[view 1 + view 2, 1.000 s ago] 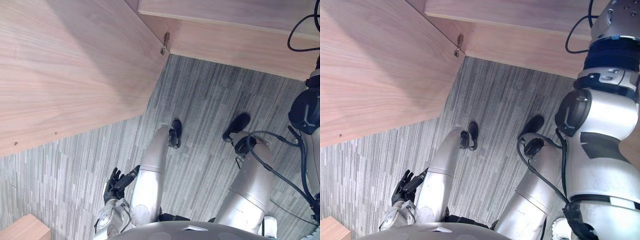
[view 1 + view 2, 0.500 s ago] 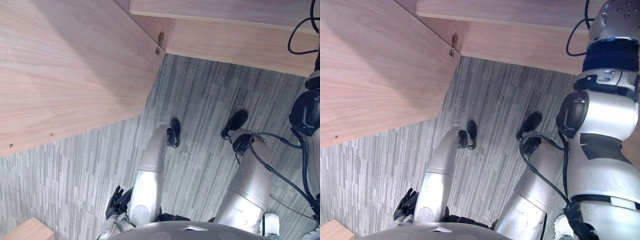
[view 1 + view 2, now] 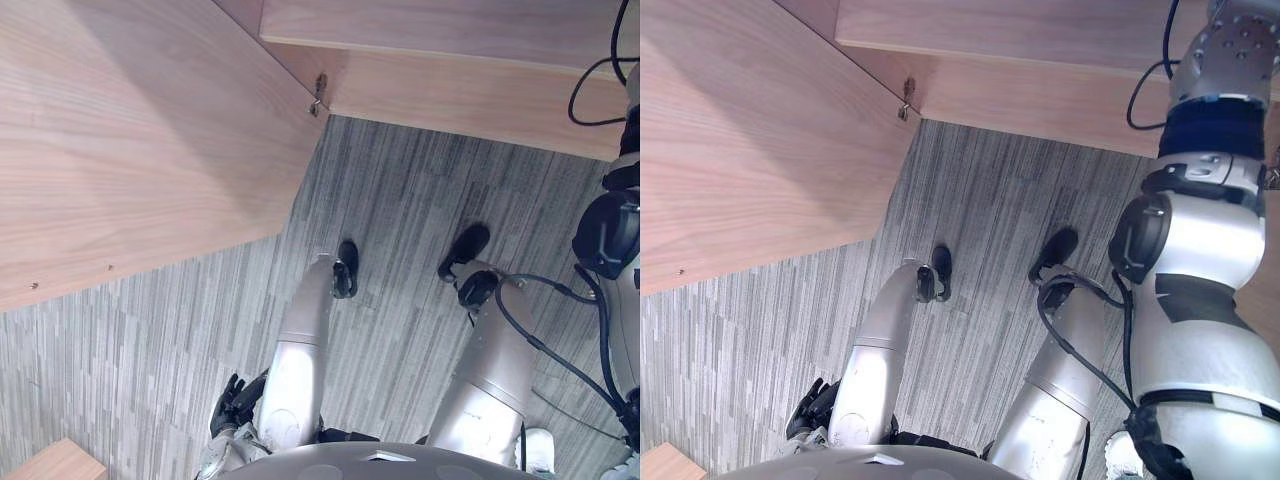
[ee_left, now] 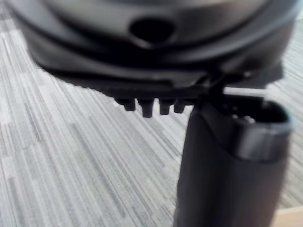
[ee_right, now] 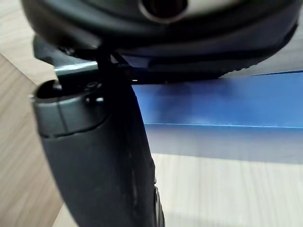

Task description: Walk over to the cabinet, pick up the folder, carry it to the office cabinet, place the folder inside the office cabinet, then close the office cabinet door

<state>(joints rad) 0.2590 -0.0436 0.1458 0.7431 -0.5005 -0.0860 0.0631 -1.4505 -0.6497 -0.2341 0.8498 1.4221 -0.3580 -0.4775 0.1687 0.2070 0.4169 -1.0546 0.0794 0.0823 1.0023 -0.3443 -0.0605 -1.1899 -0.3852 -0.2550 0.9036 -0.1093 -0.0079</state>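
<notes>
**Left hand drops back while the folder sits at the shelf**

Over the last second the left hand has sunk beside the leg, fingers relaxed and empty. The right hand shows its thumb across the blue folder, which is over a pale shelf; whether it grips cannot be told. This is probably the placing step, with the cabinet door open.

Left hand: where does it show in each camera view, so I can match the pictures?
Left eye view: the dark left hand sits low, left of centre, over the grey striped carpet.
Right eye view: the hand is near the lower left corner.
Left wrist view: the hand's bulk spans the top edge.
Shared landmark: that carpet.
</notes>
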